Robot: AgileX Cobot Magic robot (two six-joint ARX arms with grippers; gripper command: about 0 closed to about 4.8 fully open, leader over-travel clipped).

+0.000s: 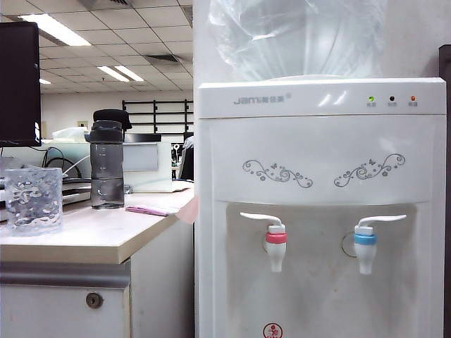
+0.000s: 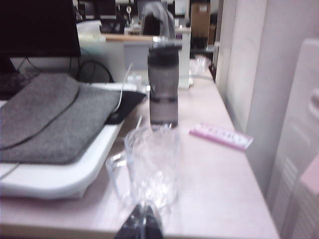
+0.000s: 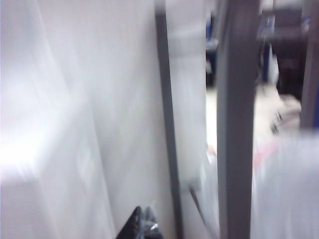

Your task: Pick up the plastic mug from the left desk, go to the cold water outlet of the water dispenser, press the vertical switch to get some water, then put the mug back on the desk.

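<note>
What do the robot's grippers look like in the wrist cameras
Little shows. The left gripper appears as dark, glossy black fingertips tapering to a narrow point. The right gripper looks the same: black, pointed, slightly shiny tips, blurred. No cables, markings or arm links are visible in any view.

Left pincer [image 2: 141, 219] closed, right pincer [image 3: 143, 222] closed, both empty

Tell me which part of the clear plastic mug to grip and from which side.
Probably grip the plastic mug across its faceted wall, coming level from the desk's front edge where the shut left tool sits. It stands upright; the thin handle juts sideways, and the grey bottle stands behind.
</note>
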